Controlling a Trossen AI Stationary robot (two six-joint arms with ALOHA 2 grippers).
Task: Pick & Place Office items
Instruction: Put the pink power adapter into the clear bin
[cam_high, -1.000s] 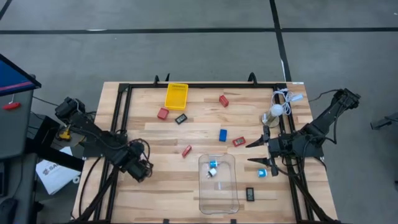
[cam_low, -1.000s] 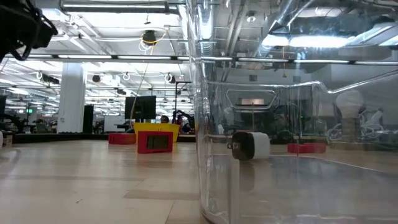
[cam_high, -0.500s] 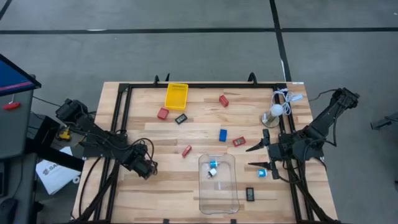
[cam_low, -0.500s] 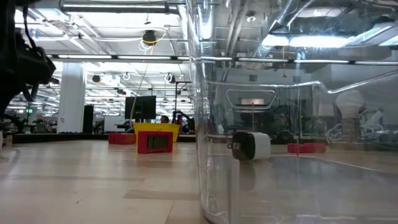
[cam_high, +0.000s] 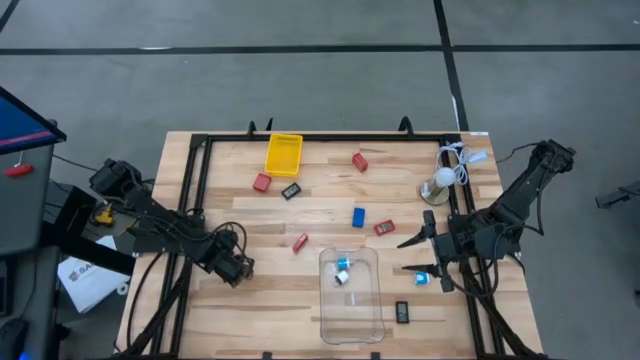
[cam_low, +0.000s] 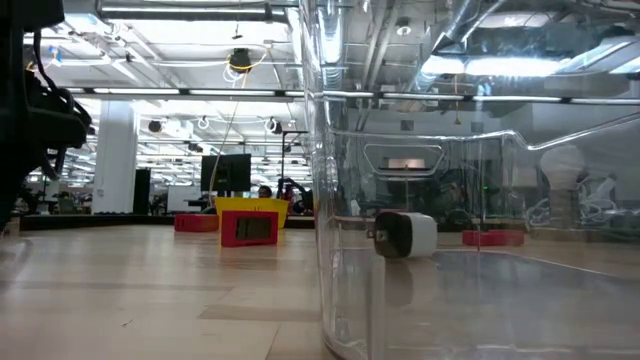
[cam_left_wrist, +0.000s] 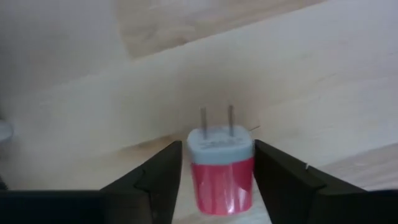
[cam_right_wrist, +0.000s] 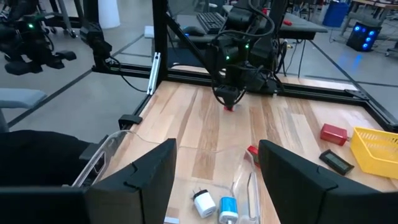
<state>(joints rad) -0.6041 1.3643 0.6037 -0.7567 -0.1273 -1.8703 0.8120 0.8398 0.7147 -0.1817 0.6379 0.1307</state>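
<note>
Left gripper (cam_high: 237, 269) sits low over the desk (cam_high: 250, 310) near its left edge, fingers closing on a red plug (cam_left_wrist: 221, 175) with a pale blue cap and two prongs pointing away from the wrist. From the right wrist view the same gripper (cam_right_wrist: 228, 98) shows with the red piece at its tip, just above the wood.

Right gripper (cam_high: 411, 254) hangs near the right edge, jaws spread wide and holding nothing; a white-and-cyan bit (cam_high: 423, 278) lies just beside its lower finger.

Clear bin (cam_high: 352, 310) stands toward the near edge, between the two grippers, with one white-and-cyan bit and one white-and-black bit inside at its far end. One black rectangle (cam_high: 402, 312) lies just right of the bin. A blue block (cam_high: 358, 216) and a red block (cam_high: 385, 228) lie beyond the bin, and a small red piece (cam_high: 300, 242) to its upper left. Near the far edge are the yellow tray (cam_high: 283, 154), a red block (cam_high: 262, 182), a black rectangle (cam_high: 291, 190) and another red block (cam_high: 360, 161). A white lamp (cam_high: 441, 180) with cable stands at the far right corner.
</note>
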